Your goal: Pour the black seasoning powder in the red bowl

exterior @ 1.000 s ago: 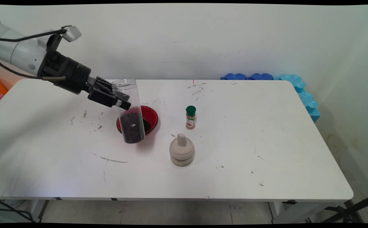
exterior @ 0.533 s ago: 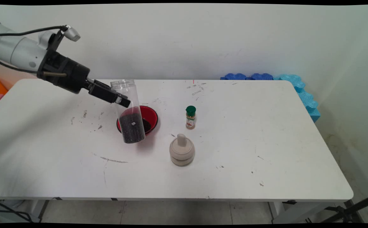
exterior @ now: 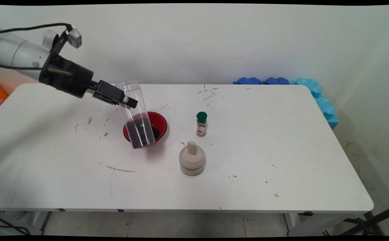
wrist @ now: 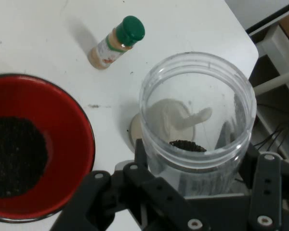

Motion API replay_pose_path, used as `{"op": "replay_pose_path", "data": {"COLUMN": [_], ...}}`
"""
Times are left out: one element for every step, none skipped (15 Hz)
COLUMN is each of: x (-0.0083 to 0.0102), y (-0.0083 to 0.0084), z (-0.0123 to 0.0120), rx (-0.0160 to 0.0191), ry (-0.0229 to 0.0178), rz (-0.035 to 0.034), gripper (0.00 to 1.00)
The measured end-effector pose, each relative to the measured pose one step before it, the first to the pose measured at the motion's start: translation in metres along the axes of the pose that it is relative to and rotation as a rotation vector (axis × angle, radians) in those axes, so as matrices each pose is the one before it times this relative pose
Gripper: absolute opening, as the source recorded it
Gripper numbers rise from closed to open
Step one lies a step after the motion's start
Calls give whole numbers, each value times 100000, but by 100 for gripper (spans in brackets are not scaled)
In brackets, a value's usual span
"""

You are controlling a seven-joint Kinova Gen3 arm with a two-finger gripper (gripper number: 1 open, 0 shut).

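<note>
My gripper [exterior: 127, 102] is shut on a clear plastic jar [exterior: 136, 115] whose lower half is filled with dark grains. The jar hangs tilted, its open mouth toward the upper left, just above the near rim of a red bowl [exterior: 159, 123] that holds a heap of the same dark grains. In the hand view the jar's open mouth [wrist: 197, 115] fills the middle, my gripper [wrist: 197, 192] clasps its wall, and the red bowl [wrist: 62, 144] lies at the left with grains inside.
A small spice bottle with a green cap [exterior: 201, 124] stands right of the bowl. A beige lidded pot with a knob [exterior: 192, 158] sits in front of it. Blue foam pieces [exterior: 281, 81] line the table's far right corner.
The jar has risen a little and tipped further, its mouth leaning more to the left, while the hand has rolled and lifted slightly. The bowl, bottle and pot have stayed put.
</note>
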Motion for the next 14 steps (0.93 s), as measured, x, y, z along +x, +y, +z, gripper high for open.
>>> {"op": "replay_pose_path", "data": {"x": [-73,-59,-76,-76,-75,-50,-65,-76,-35,-1,5,-5,-10,7], "y": [-125,-81,-79,-98,-91,-57,-113,-174,-213,-208,-150,-224,-252,-237], "z": [18,28,44,54,36,24,37,36,26,8,2,-1,-5,24], "rx": [-392,-496,-589,-504,-548,-379,-481,-417,-247,-149,-53,-65,-63,-48], "ry": [-104,-170,-231,-214,-262,-208,-241,-232,-116,-41,18,-76,-141,-118], "rz": [-3288,-2693,-2903,-2968,-2856,-1903,-3219,-3827,-3653,-3038,-1962,-2879,-3307,-3342], "gripper": [0,0,0,0,0,0,0,0,0,0,0,0,0,0]}}
